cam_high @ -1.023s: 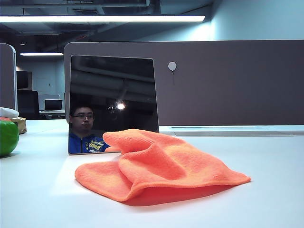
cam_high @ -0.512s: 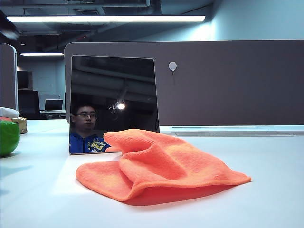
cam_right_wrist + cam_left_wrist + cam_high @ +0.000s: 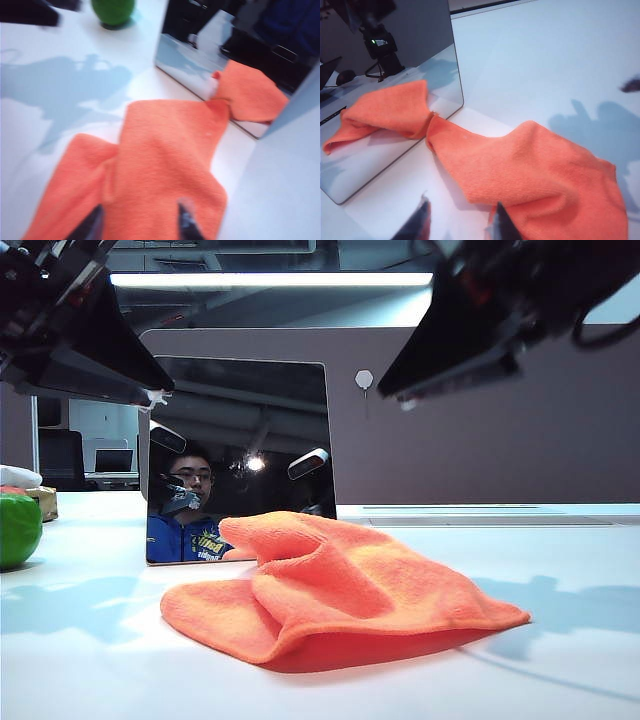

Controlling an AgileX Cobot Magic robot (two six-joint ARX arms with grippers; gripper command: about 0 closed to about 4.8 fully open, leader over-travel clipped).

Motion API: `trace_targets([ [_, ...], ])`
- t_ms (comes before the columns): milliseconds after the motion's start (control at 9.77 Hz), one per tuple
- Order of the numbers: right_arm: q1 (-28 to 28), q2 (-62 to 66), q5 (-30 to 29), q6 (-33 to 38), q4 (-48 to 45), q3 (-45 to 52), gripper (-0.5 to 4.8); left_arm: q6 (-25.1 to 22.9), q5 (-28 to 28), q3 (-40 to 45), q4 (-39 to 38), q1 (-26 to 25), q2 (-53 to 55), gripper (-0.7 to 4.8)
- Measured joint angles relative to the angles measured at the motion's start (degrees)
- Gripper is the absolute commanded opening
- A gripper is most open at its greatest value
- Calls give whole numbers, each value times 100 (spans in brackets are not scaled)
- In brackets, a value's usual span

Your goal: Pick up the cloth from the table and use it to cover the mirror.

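Observation:
The orange cloth (image 3: 330, 590) lies crumpled on the white table (image 3: 560, 580), its far edge touching the foot of the mirror (image 3: 240, 430), which stands upright behind it. My left gripper (image 3: 150, 392) hangs high at the upper left and my right gripper (image 3: 405, 398) high at the upper right, both well above the cloth. The left wrist view has the cloth (image 3: 535, 170) below the open left gripper (image 3: 461, 212), next to the mirror (image 3: 395, 125). Over the cloth (image 3: 165, 160) the right gripper (image 3: 140, 214) is open and empty, with the mirror (image 3: 200, 50) beyond.
A green round object (image 3: 18, 530) sits at the table's left edge, also seen from the right wrist (image 3: 114, 11). A grey-brown partition (image 3: 480, 420) runs behind the mirror. Shadows of both arms fall on the table either side of the cloth.
Both arms have swung into view at the top left and top right, and their shadows now fall on the table. The cloth and mirror have not moved.

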State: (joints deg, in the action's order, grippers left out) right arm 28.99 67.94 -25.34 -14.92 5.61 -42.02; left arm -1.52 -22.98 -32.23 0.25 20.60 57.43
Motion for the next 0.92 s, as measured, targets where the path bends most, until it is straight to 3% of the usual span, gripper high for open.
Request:
trace_targets([
  [102,26,522,175,-7,-313,2,256,0,-2,0,-2,4,0,161],
  [307,28,732,422,2,-251,0,257,0,0,0,-2,2,0,161],
  [921,31,-393,278,2,2708,0,256,0,0,0,-2,2,-4,161],
])
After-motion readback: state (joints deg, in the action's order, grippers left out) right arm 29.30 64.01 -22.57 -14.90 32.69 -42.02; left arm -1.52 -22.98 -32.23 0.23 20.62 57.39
